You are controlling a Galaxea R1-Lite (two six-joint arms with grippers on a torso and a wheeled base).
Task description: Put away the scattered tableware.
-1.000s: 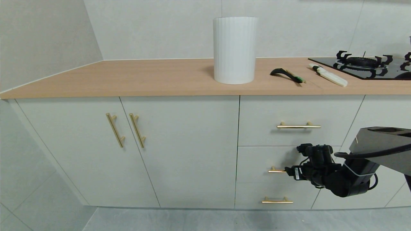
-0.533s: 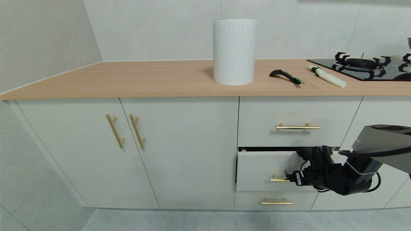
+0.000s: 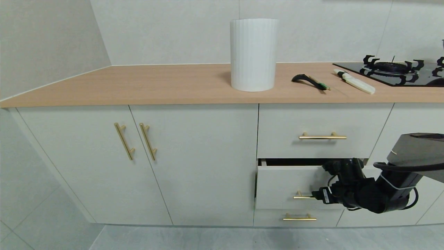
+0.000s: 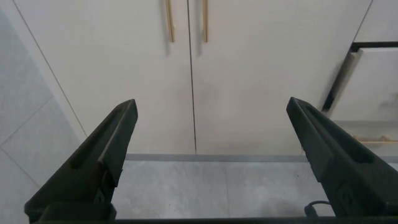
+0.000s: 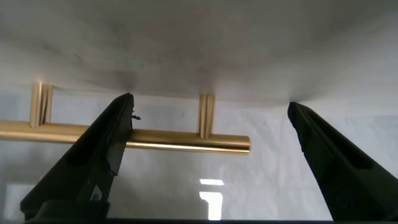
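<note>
Wide-open, empty right gripper [image 3: 319, 195] at the brass handle [image 3: 302, 197] of the part-open grey middle drawer [image 3: 284, 180], with black curved spoon [image 3: 307, 78] and white knife [image 3: 355, 83] near the right end of the wooden countertop [image 3: 156, 83].

Countertop [image 3: 156, 83]: wood-grain finish, matt and smooth. Cabinet fronts [image 3: 201, 156]: pale grey, matt, no visible texture. Bar handles [image 3: 322, 137]: brass-coloured metal with a satin sheen; the drawer handle [image 5: 186, 145] carries a bright highlight along its length. Ribbed container [image 3: 253, 55]: white, matt, vertically fluted. At its 3 o'clock, the black spoon [image 3: 305, 78] looks glossy, and the hob [image 3: 383, 78] is reflective black glass with matt black metal pan supports [image 3: 393, 65]. Floor [image 3: 173, 238]: grey glossy tile.
</note>
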